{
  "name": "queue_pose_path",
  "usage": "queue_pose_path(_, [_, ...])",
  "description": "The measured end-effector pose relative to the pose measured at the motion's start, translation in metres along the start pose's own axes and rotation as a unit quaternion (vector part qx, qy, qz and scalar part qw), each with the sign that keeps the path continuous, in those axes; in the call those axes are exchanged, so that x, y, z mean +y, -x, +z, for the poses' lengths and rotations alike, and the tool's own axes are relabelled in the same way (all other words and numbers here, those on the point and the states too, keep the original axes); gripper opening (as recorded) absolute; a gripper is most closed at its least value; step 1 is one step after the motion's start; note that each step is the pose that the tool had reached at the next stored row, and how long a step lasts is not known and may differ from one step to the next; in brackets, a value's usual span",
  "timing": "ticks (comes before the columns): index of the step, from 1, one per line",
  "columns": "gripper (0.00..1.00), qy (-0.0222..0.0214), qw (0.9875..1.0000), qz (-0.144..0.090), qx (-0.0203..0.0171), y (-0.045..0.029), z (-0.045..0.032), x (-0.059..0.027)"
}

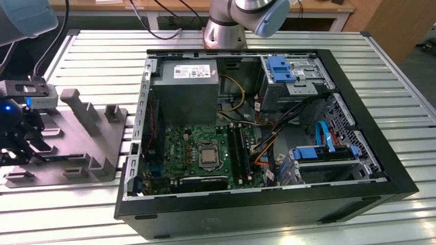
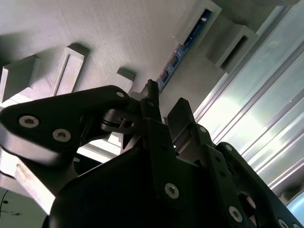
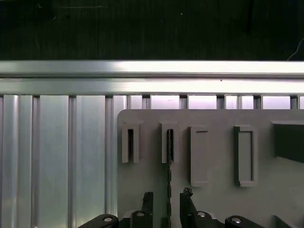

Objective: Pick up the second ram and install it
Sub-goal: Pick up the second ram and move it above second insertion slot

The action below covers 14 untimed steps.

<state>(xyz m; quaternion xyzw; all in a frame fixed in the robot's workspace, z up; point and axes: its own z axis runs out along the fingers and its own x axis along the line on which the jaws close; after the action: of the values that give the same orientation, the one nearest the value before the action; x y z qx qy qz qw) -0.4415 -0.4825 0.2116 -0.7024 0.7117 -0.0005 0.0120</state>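
Flat second ram [image 3: 169,164] — edge-on, matte gripper [image 3: 167,193] astride

Slatted metal table [image 1: 102,58], grey holder tray [image 1: 102,133], open computer case [image 1: 272,210]

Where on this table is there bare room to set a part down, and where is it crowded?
Free: the slatted table between the computer case and the exterior view's right edge, plus the strip along the case's near wall. Crowded: the grey fixture plate at the exterior view's left, where the gripper straddles the second ram; also inside the case.
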Motion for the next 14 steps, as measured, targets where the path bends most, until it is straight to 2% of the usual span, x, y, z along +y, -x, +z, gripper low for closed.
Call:
queue_pose_path(6, [0.36,0.0001,1.0000,0.000,0.0001,0.0007,0.0100,0.0005])
queue_pose_path(14, [0.36,0.0001,1.0000,0.000,0.0001,0.0030,0.0115,0.0007])
